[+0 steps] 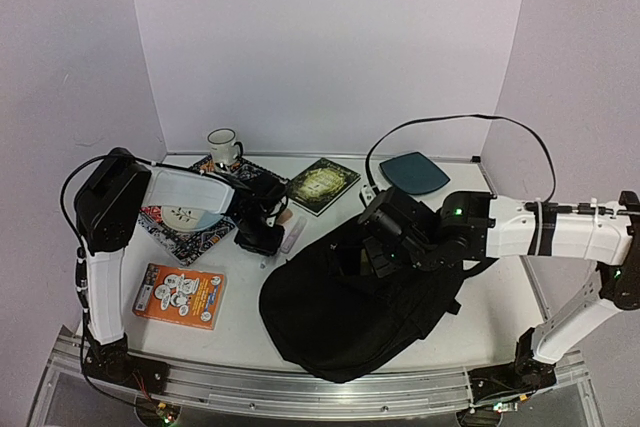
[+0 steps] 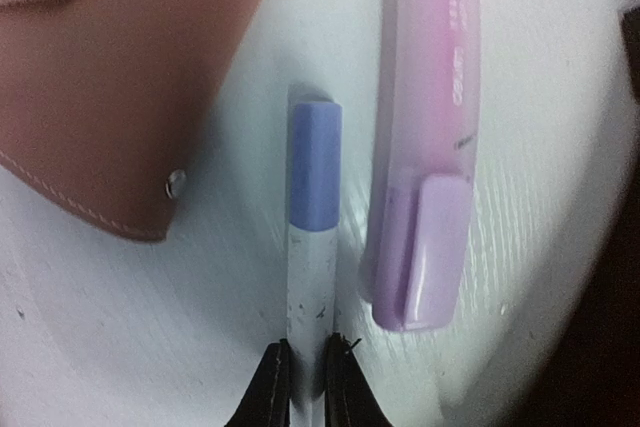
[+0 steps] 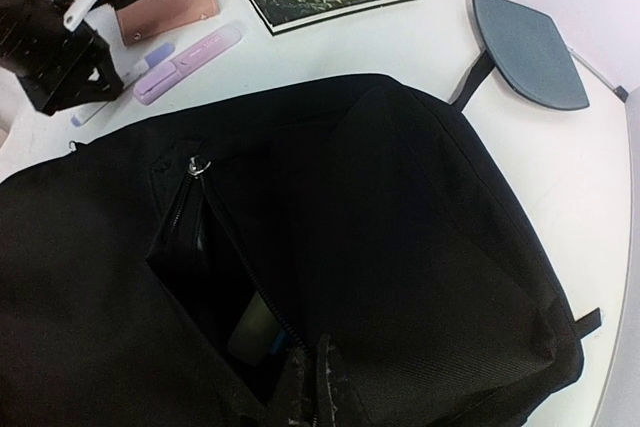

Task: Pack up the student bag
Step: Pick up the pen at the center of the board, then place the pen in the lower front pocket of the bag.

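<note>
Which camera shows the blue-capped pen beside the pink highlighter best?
Left wrist: the blue-capped pen fills mid-frame, white barrel pinched between the jaws of the left gripper. Right wrist shows it small at upper left, partly behind that gripper. Top external hides nearly all of it under the gripper.

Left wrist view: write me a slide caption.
End effector closed on a blue-capped pen lying on the table, between a pink highlighter and a brown case.
</note>
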`<state>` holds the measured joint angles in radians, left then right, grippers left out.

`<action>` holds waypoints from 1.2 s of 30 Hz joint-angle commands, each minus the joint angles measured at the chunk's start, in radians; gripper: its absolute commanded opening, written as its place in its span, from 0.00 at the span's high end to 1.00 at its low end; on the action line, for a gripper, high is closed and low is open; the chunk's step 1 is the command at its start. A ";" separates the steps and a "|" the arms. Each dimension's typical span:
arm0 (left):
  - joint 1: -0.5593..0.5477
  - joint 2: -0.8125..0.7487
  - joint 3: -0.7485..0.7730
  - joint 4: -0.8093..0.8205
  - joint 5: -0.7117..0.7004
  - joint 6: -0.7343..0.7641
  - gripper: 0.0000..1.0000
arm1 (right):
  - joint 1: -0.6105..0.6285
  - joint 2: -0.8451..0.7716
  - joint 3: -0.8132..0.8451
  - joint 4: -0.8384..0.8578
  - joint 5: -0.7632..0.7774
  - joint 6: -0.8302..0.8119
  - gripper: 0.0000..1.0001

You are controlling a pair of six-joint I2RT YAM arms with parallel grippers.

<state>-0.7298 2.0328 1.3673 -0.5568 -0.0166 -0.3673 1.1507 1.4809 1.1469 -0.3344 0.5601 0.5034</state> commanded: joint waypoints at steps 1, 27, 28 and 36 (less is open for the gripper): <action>-0.005 -0.119 -0.026 -0.060 0.057 -0.012 1.00 | 0.003 0.019 0.063 0.033 0.020 -0.033 1.00; -0.059 -0.429 -0.186 0.156 0.536 -0.193 1.00 | 0.003 0.102 0.097 0.136 0.079 0.044 1.00; -0.068 -0.426 -0.188 0.161 0.552 -0.195 1.00 | 0.004 0.104 0.100 0.138 0.080 0.046 1.00; -0.125 -0.392 -0.203 0.172 0.608 -0.196 1.00 | 0.003 0.117 0.109 0.168 0.068 0.050 1.00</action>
<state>-0.8316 1.6356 1.1690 -0.4343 0.5372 -0.5537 1.1507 1.5928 1.2069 -0.2103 0.5915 0.5384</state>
